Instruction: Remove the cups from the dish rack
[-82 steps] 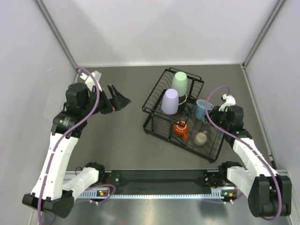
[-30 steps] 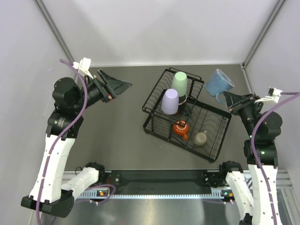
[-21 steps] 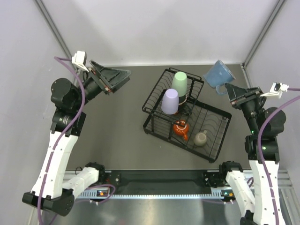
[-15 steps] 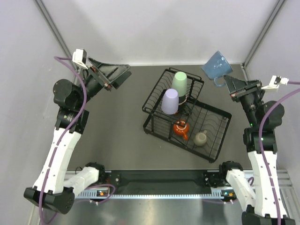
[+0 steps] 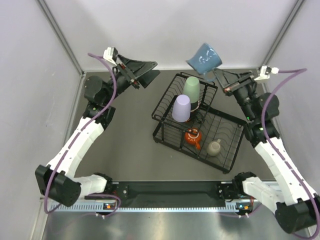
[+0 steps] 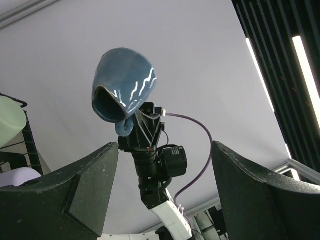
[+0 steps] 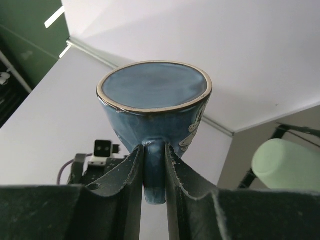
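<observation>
My right gripper (image 5: 216,75) is shut on the handle of the blue mug (image 5: 204,56) and holds it high above the far edge of the black wire dish rack (image 5: 159,132), mouth toward the left arm. In the right wrist view the fingers (image 7: 131,165) pinch the mug's handle (image 7: 154,172), its base facing the camera. My left gripper (image 5: 152,72) is open and empty, raised left of the rack, facing the mug (image 6: 125,92). The mint-green tumbler (image 5: 191,89) and lavender tumbler (image 5: 181,108) stand upturned on the upper tier. The orange cup (image 5: 192,136) and beige mug (image 5: 214,147) lie in the lower part. The red mug is out of view.
White walls close the workspace at the back and both sides. The rack sits angled right of the middle of the dark table (image 5: 120,140). The mint tumbler shows at the right edge of the right wrist view (image 7: 287,162).
The right gripper lifted the blue mug out of the rack, raised it and swung it left over the rack's far edge. The left gripper rose and moved right toward the mug.
</observation>
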### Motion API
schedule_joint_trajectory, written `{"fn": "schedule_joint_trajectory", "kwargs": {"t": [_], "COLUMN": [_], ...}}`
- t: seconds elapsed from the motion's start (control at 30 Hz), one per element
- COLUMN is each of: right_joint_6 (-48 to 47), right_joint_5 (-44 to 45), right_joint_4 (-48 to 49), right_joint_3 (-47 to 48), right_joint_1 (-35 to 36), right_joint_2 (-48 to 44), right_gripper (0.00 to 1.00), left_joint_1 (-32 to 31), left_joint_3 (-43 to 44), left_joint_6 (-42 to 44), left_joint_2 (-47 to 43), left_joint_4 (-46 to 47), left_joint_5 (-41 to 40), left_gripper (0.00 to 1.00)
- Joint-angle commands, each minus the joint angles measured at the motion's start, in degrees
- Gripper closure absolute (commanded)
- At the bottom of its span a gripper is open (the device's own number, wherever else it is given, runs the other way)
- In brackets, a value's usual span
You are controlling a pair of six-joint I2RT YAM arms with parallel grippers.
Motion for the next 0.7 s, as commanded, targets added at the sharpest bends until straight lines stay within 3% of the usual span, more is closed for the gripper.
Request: {"fn": "schedule_joint_trajectory", "kwargs": {"t": [0.0, 0.33, 0.67], "right_joint_6": [0.92, 0.57, -0.31], "right_joint_5": [5.36, 9.67, 12.22], "right_joint_4": [15.24, 22.98, 24.48], "right_joint_3": [4.47, 5.70, 5.70], "right_joint_1": [4.63, 15.52, 18.87], "right_joint_2": [1.33, 8.28, 8.90], "right_gripper": [1.00, 1.00, 1.00], "left_joint_1": [-1.96, -6.10, -7.77], "left_joint_3": [2.55, 1.93, 1.32], "left_joint_6": [-1.34, -0.29, 0.68], "left_joint_2": [1.60, 3.63, 5.30], "left_joint_4": [7.87, 9.89, 9.97], "left_joint_5": [-1.51, -4.85, -6.52], "left_gripper": [0.20, 0.18, 0.18]}}
